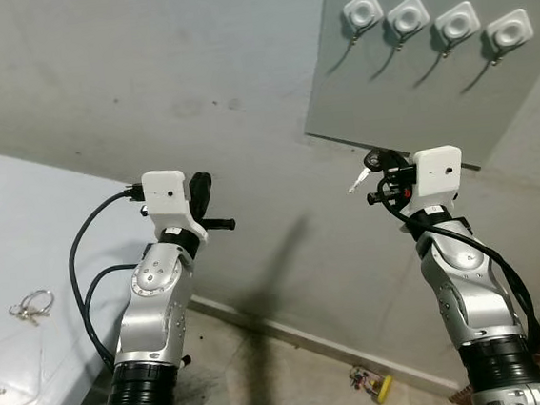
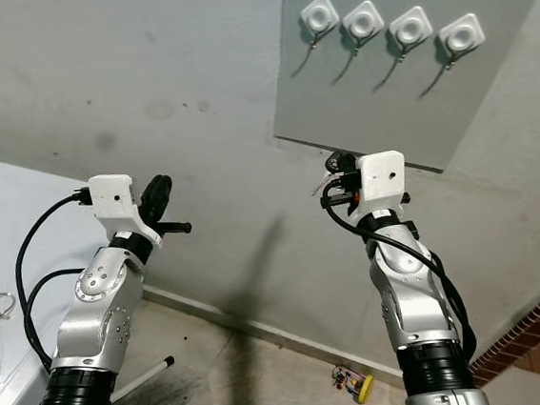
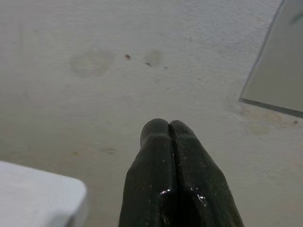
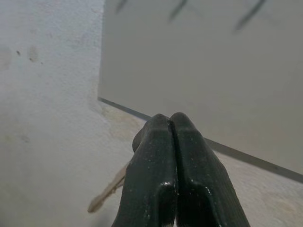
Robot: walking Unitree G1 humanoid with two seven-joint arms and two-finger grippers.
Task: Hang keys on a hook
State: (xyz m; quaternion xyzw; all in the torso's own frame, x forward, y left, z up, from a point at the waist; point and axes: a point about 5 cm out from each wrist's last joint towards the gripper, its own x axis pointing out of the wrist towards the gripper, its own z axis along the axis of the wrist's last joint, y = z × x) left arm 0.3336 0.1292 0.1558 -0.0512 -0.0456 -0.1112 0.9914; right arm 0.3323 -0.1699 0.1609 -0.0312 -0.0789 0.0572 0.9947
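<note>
right wrist view: keys raised, hooks waiting above

right wrist view has the right end effector (image 4: 173, 124) with its black fingers pressed together, and a pale key blade of the keys (image 4: 108, 191) poking out beside them. from the head cameras it sits just under the bottom edge of the grey wall panel (image 1: 432, 101), clamped on the keys (image 1: 366, 166), well below the row of four white hooks (image 1: 434, 22) near the panel's top edge. left end effector (image 1: 211, 208) is pinched shut on nothing, hovering by the bare wall. another key ring (image 1: 33, 305) lies on the desk (image 1: 4, 219), towards its near left side. keys look light, stiff and slippery metal; i'd hold by the key body, leaving the ring free to drop over a hook.
</note>
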